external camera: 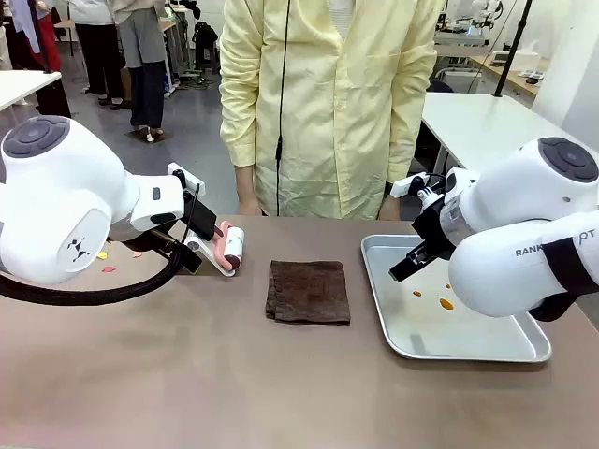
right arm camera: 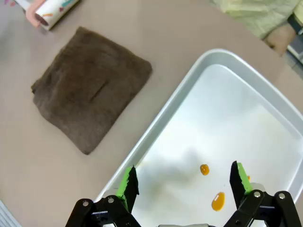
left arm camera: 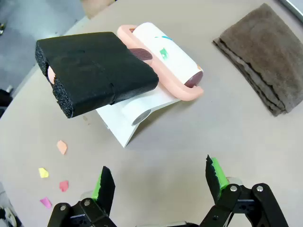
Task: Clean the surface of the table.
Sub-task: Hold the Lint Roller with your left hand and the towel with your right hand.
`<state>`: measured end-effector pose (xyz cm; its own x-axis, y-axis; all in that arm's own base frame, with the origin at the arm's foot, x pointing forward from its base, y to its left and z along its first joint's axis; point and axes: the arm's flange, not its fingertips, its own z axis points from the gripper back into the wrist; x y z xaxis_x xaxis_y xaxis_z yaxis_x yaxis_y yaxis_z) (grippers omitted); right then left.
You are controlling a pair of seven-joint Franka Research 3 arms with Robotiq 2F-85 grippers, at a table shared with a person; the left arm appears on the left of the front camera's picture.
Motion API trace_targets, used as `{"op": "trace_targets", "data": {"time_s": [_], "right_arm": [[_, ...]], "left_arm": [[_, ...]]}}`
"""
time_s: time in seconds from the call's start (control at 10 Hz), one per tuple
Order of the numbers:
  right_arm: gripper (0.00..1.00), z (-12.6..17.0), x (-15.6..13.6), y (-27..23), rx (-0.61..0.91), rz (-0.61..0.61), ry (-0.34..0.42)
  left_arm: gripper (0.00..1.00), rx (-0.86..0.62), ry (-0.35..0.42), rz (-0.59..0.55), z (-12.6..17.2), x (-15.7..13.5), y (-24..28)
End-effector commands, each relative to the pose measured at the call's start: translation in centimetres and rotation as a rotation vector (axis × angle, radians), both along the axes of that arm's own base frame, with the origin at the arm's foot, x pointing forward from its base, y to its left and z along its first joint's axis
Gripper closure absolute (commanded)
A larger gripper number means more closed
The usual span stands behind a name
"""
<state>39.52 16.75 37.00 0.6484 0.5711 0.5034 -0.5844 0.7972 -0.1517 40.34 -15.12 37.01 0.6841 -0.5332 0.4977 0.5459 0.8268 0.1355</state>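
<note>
Paper bits (left arm camera: 62, 146) lie on the desk (external camera: 187, 393) at nine o'clock, so I hold my left end effector (left arm camera: 156, 177) spread wide, facing the roller (left arm camera: 163, 52). My right end effector (right arm camera: 182, 177), spread too, hangs above the tray (right arm camera: 222, 118) at three o'clock.

Dark grey capitals are printed on the white shell of the right arm (external camera: 524, 267), at the right of the scene. Only the fragments "RANK" and, beyond a black band, "OT" can be read; the remaining letters are cut off or covered. On the left arm (external camera: 56, 215), at the left, a small dark emblem of angular marks is printed, with no letters in it. Green and orange print is carried on the white lint roller (left arm camera: 163, 49), which is set at the far left of the table (left arm camera: 189, 142), but no word can be made out on it.
</note>
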Motion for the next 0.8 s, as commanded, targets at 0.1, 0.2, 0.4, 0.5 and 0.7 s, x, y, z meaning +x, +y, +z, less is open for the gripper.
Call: {"op": "trace_targets", "data": {"time_s": [0.1, 0.2, 0.4, 0.5, 0.7], "right_arm": [[0.00, 0.01, 0.00, 0.00, 0.000, 0.000, 0.000], [0.00, 0.01, 0.00, 0.00, 0.000, 0.000, 0.000], [0.00, 0.01, 0.00, 0.00, 0.000, 0.000, 0.000], [0.00, 0.01, 0.00, 0.00, 0.000, 0.000, 0.000], [0.00, 0.01, 0.00, 0.00, 0.000, 0.000, 0.000]], "left_arm": [[0.00, 0.000, 0.000, 0.000, 0.01, 0.00, 0.00], [0.00, 0.000, 0.000, 0.000, 0.01, 0.00, 0.00], [0.00, 0.000, 0.000, 0.000, 0.01, 0.00, 0.00], [0.00, 0.000, 0.000, 0.000, 0.01, 0.00, 0.00], [0.00, 0.000, 0.000, 0.000, 0.01, 0.00, 0.00]]}}
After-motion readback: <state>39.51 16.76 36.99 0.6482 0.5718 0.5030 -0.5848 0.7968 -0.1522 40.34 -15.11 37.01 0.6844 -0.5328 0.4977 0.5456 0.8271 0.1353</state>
